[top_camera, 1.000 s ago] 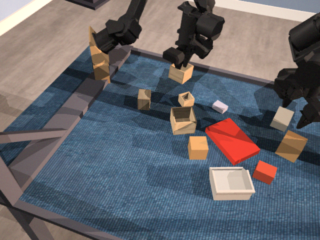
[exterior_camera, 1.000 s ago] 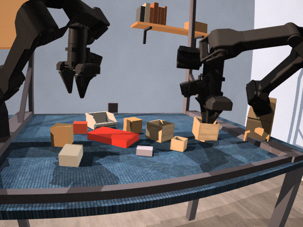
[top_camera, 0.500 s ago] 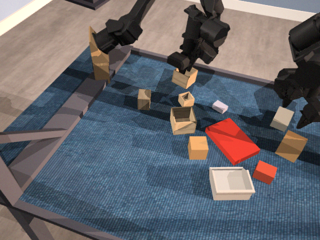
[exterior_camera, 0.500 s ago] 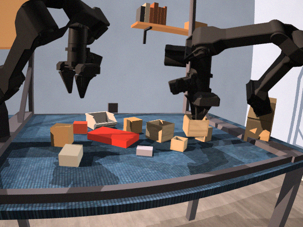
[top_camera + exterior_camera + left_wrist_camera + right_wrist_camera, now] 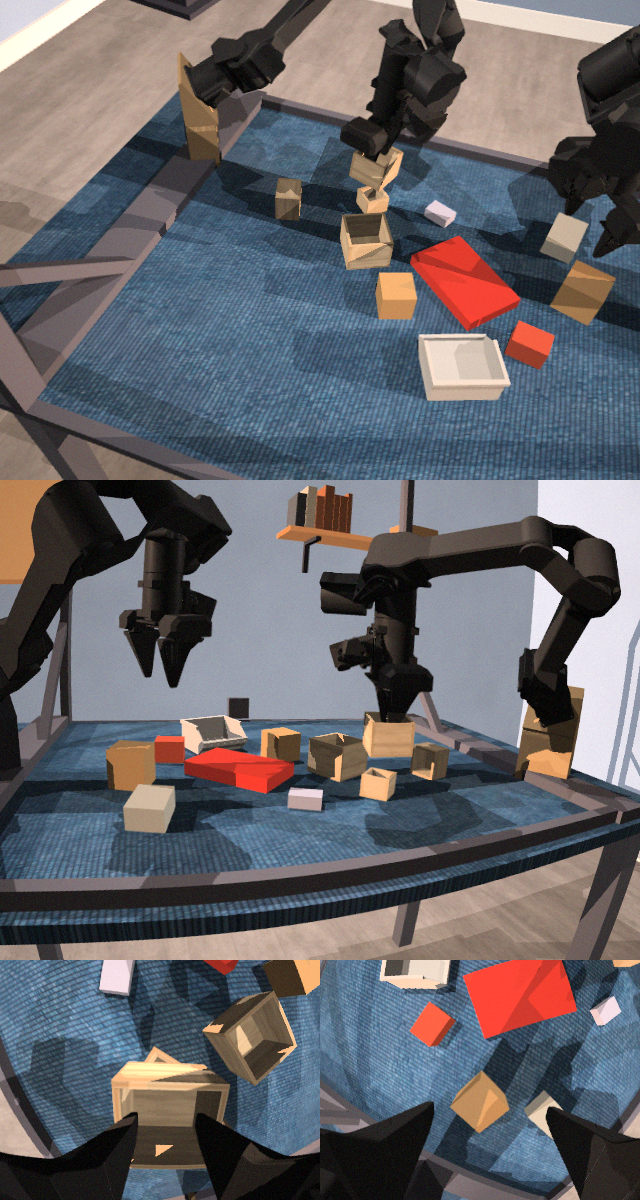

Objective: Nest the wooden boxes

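My left gripper has its fingers inside a light wooden box, spread against its inner walls, and holds it above the table, open side up. A small wooden box stands upright below, mostly hidden by the held box in the left wrist view. A larger wooden box stands upright beside it. Another wooden box lies on its side. My right gripper is open, empty and raised.
An orange block, red slab, lilac block, white bin, red block, tan block and beige block stand around. The lower part of my left arm is at the side.
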### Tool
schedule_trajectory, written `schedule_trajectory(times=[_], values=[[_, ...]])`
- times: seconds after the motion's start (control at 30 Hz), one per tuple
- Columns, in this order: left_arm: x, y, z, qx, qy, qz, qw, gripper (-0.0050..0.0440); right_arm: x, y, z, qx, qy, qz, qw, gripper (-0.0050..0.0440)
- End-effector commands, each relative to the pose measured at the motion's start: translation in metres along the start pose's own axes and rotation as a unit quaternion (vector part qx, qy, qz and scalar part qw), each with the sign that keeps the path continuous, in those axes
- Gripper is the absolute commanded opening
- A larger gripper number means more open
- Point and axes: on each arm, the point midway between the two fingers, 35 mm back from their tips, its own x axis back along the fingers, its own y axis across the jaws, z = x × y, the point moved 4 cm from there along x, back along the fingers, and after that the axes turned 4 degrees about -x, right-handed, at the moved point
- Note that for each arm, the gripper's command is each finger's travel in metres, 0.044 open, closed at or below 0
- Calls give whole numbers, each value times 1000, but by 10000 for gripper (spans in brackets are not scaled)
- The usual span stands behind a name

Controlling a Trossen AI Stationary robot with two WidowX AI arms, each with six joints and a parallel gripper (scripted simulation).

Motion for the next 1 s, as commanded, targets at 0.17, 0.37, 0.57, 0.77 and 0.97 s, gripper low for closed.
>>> schedule_trajectory(times=[0.17, 0.37, 0.57, 0.77, 0.97], values=[[8, -27, -25, 7, -2, -10, 1000, 265, 1, -1, -1, -1, -1, 0, 1000, 400], [10, -40, -33, 7, -4, -15, 1000, 265, 1, -1, -1, -1, -1, 0, 1000, 400], [14, -62, -44, 8, -9, -22, 1000, 265, 1, -1, -1, -1, -1, 0, 1000, 400], [18, -85, -53, 9, -16, -30, 999, 265, 1, -1, -1, -1, -1, 0, 1000, 400], [21, -99, -57, 9, -21, -34, 999, 265, 1, -1, -1, -1, -1, 0, 1000, 400]])
